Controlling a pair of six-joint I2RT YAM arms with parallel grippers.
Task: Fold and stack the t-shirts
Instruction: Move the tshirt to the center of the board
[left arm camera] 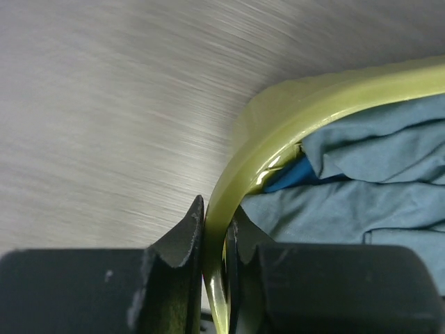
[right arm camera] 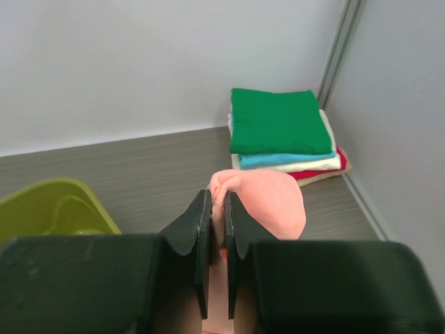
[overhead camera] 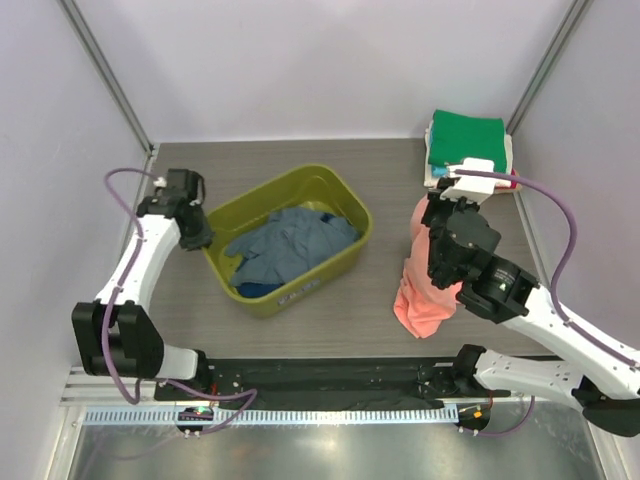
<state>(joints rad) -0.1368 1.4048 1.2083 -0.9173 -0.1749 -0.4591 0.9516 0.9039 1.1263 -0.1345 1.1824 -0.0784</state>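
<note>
The grey table (overhead camera: 385, 175) carries an olive tub (overhead camera: 300, 292) and a folded shirt stack (overhead camera: 466, 141).

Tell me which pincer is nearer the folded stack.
Right. The right pincer, shut on the pink shirt, is just in front of the stack. The left pincer clamps the tub rim, well off to the stack's left.

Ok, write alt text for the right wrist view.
Black fingers pinch a salmon-pink cloth t-shirt over a grey table. Behind it, a folded stack topped by a green t-shirt sits by the right wall; an olive-green plastic tub shows lower left.
</note>
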